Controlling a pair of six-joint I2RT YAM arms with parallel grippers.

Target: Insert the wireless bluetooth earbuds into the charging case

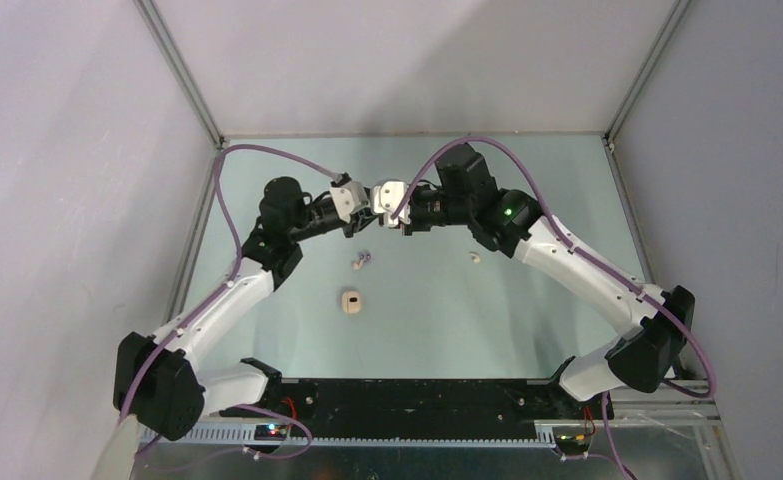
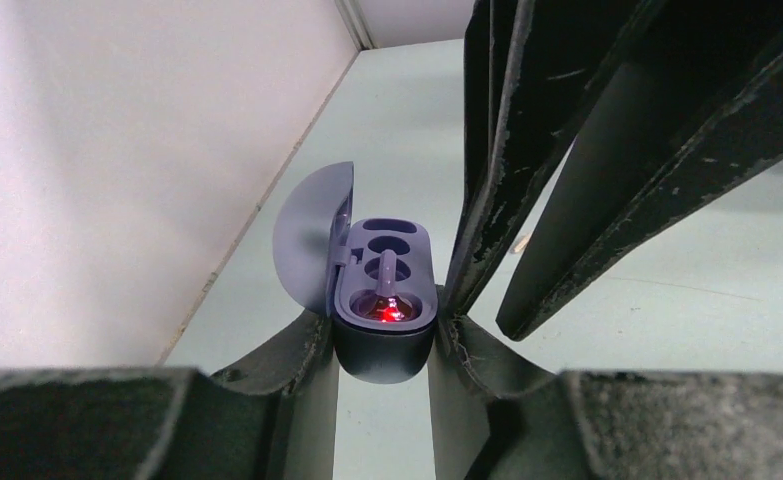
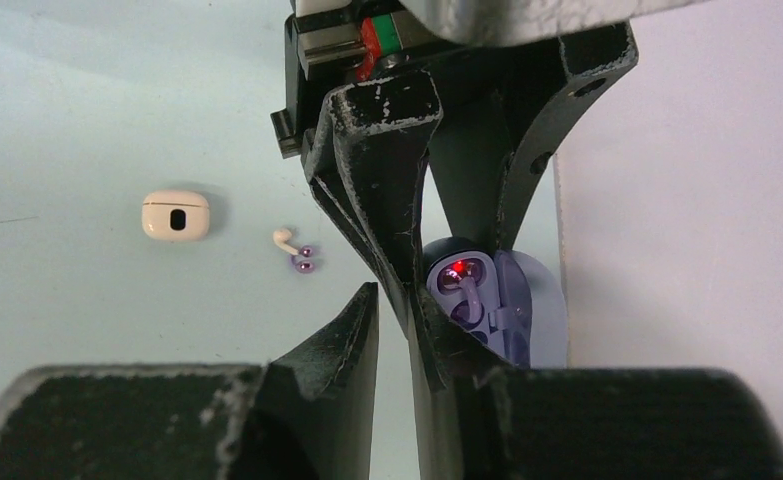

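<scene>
Four earbuds are in view, one seated and three loose. Your left hand (image 2: 382, 345) is clamped on the lilac charging case (image 2: 383, 262), one finger pressed to each side of its body, holding it clear of the surface (image 1: 527, 320). The lid (image 2: 312, 235) stands open to one side of that hand's grip. The seated lilac bud (image 2: 387, 283) sits in the pocket of the case nearest the left hand's fingers, with a red light (image 2: 385, 313) glowing at its base. The pocket farther from those fingers holds nothing.

Your right hand (image 3: 392, 308) faces the left hand tip to tip, just beside the case. Its fingers stand narrowly apart, and no object shows between them.

The loose lilac bud (image 3: 304, 262) and a cream bud (image 3: 284, 237) lie touching or nearly so on the surface, apart from both hands on the side toward the arm bases. The cream case (image 3: 175, 214) lies beyond that pair, farther still from the right hand. A second cream bud (image 1: 474, 257) rests alone on the surface beside the right forearm, well apart from the left hand.
</scene>
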